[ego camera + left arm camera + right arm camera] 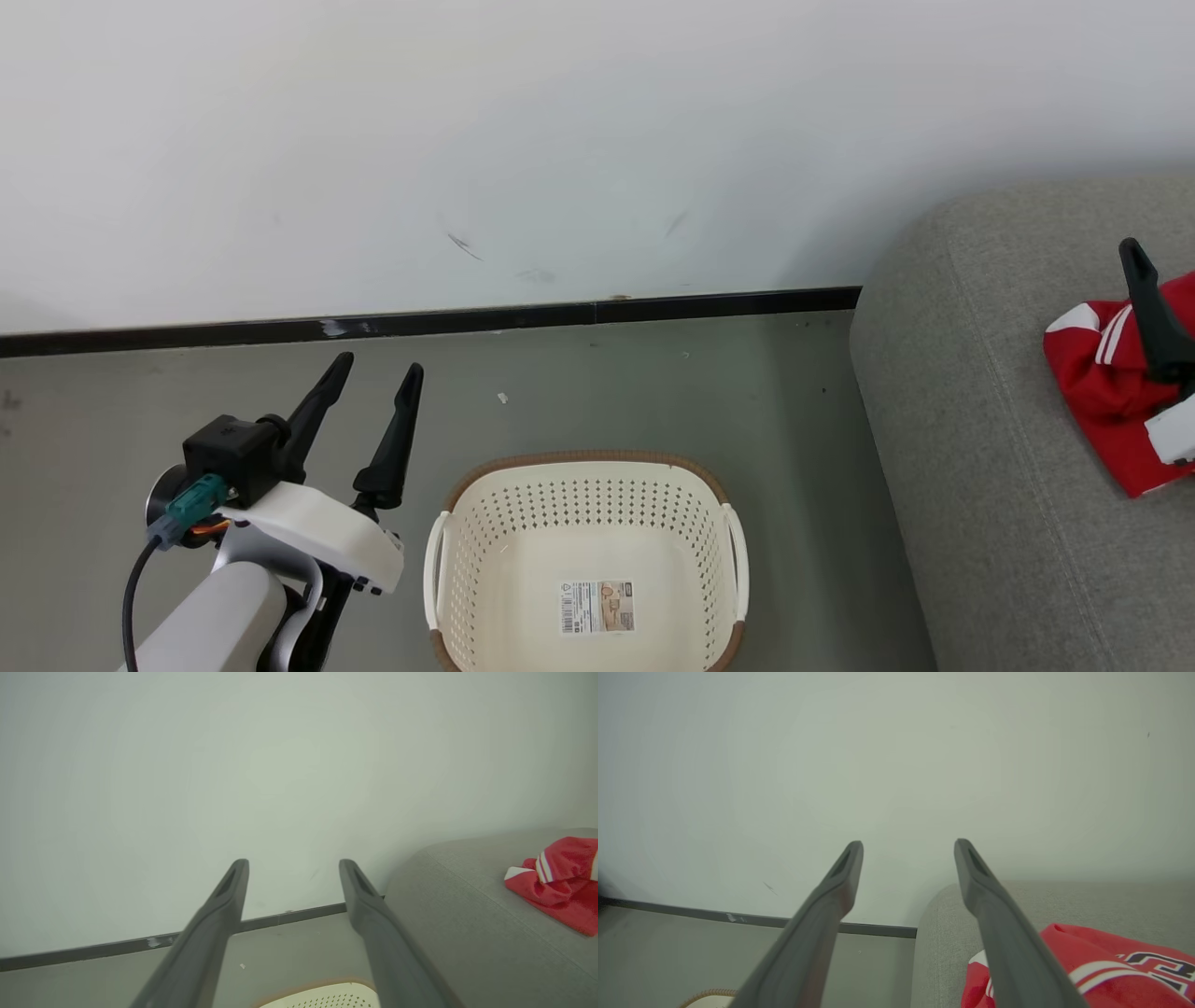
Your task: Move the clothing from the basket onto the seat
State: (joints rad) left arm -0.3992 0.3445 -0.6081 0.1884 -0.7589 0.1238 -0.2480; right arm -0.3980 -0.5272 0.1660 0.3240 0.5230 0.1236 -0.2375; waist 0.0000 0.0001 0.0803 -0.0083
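Note:
The cream-white basket [588, 551] stands on the floor at the bottom centre of the head view, its bare floor carrying a printed label. Red clothing [1106, 392] with white stripes lies bunched on the grey seat [971, 439] at the right. My left gripper [378, 366] hangs open just left of the basket, holding nothing. One dark finger [1156, 313] of my right gripper rises over the clothing. In the right wrist view my right gripper [909, 843] is open above the clothing [1115, 961], nothing between its fingers. The left wrist view shows my left gripper [294, 863] open, with the clothing [560, 891] far right.
A white wall with a dark skirting board [420, 322] runs behind the grey floor [607, 392]. The seat's rounded corner [896, 280] stands close to the basket's right side. A small white speck [502, 398] lies on the floor.

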